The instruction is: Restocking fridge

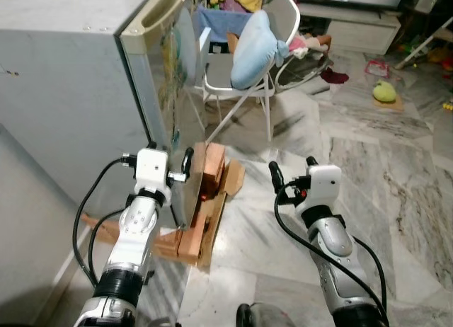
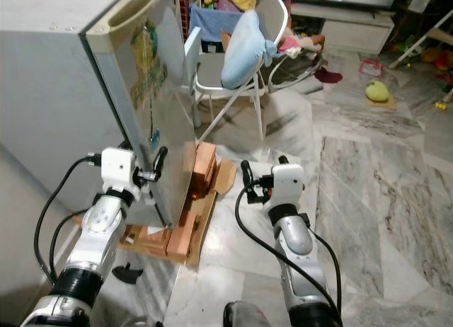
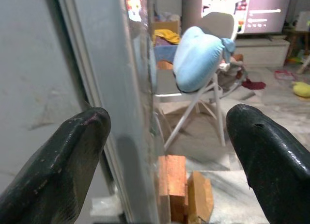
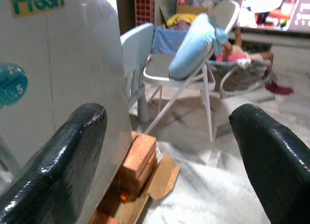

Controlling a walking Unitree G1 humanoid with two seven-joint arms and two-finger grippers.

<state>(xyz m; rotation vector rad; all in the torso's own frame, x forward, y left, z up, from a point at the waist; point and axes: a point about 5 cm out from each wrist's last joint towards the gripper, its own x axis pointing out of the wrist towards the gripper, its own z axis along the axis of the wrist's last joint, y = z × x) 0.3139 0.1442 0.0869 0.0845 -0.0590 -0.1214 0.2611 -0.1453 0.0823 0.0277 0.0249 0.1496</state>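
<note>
So that its door can be pulled, the tall grey metal fridge [image 1: 78, 86] edge is straddled by the wide-open, empty left tool [image 1: 170, 161]; the right tool [image 1: 290, 173] is held open, empty, beside the fridge.

Both arms raised forward; left pincer [image 1: 170, 159] and right pincer [image 1: 291, 173] spread wide.

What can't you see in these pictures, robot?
- Inside of the fridge: hidden by its shut door, eye views.
- Part of the wooden blocks: the door's edge hides it.
- Chair seat: a blue pillow partly covers it.
- TV screen: glare, left wrist view.
- Left pincer and right pincer: open, empty.
</note>
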